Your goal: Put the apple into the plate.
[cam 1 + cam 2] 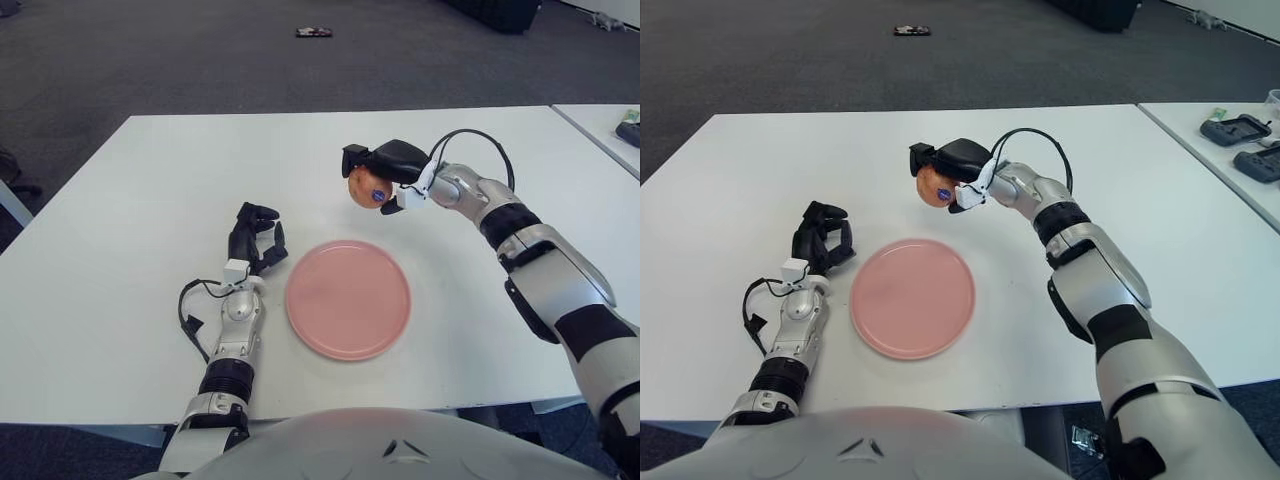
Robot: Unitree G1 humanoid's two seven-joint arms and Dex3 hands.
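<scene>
Round pink plate (347, 298) sits on white table (120, 200). Left hand (254, 238) beside plate's left edge, fingers curled, grasping nothing. Beyond the plate, right hand (385, 168) grips orange-red stickered apple (366, 186), raised above the table.

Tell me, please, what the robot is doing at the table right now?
The robot's right hand grips an apple with a small sticker on it and holds it in the air above the white table, just beyond the far edge of the pink plate. The plate has nothing on it, so the apple is not yet placed. The left hand shows idle to the left of the plate.
</scene>
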